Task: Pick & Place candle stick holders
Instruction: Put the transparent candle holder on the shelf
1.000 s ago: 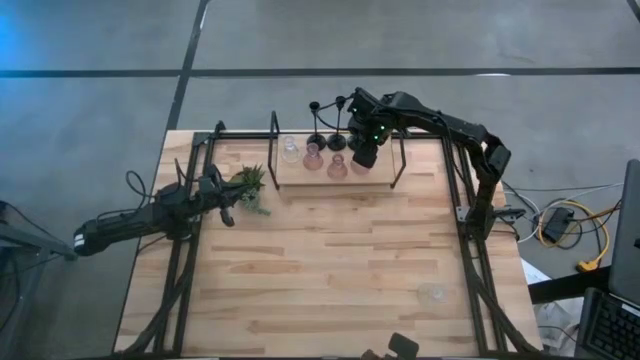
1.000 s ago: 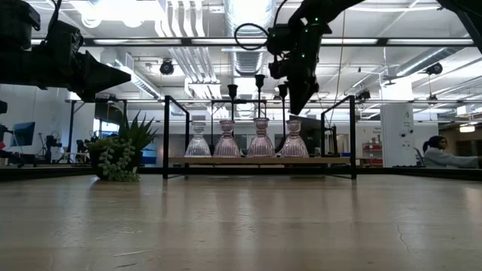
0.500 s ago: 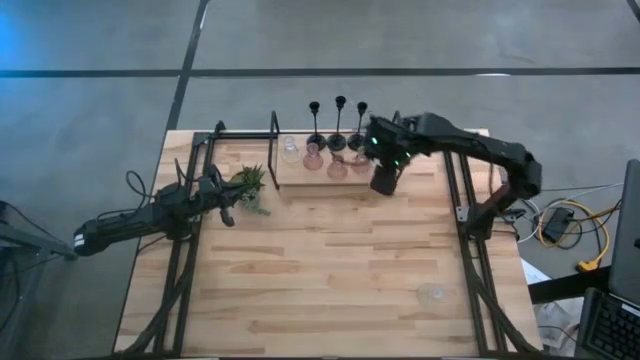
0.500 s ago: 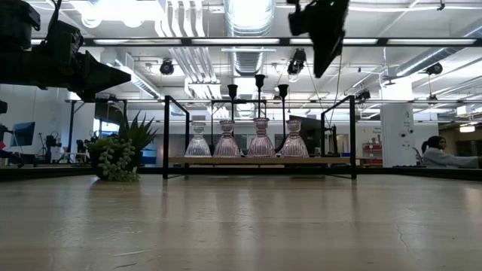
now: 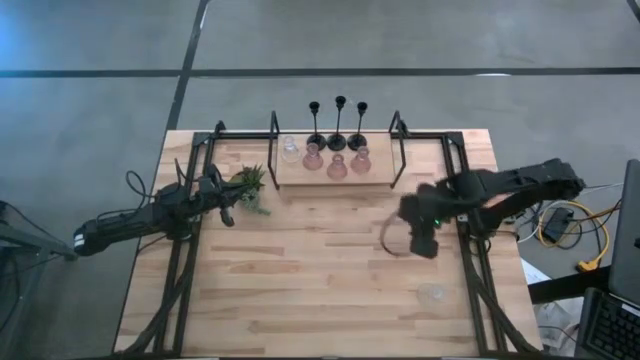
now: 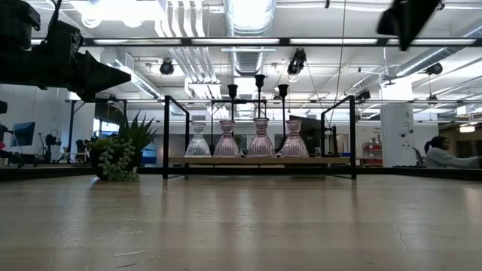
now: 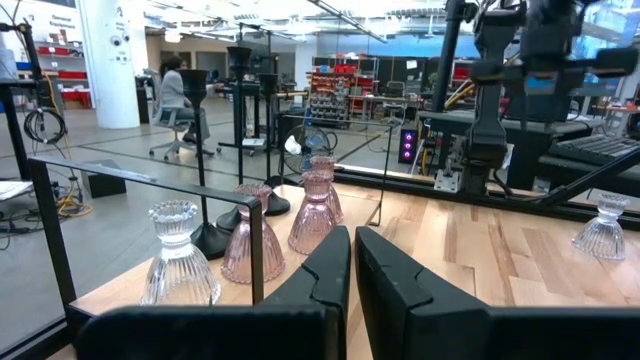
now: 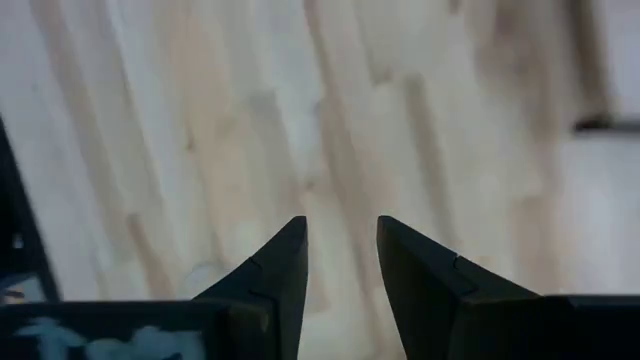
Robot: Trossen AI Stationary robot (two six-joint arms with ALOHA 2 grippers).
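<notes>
Pale wooden tabletop [image 5: 300, 290] holds everything: left gripper [image 5: 226, 212] parked shut beside the spiky green plant [image 5: 248, 187]; four squat glass holders [image 5: 325, 158] stand racked; right gripper [image 5: 422, 243] hovers empty, fingers apart; one clear holder [image 5: 432, 294] awaits.

A grey concrete floor [image 5: 420, 40] crossed by dark seams fills the upper part of the overhead frame. Beyond the wood-plank counter [image 5: 320, 270], the level view shows an open workshop with exposed silver ducts [image 6: 245, 30], bright ceiling lights [image 6: 120, 9] at upper left, and a seated person [image 6: 440, 154] at far right.
</notes>
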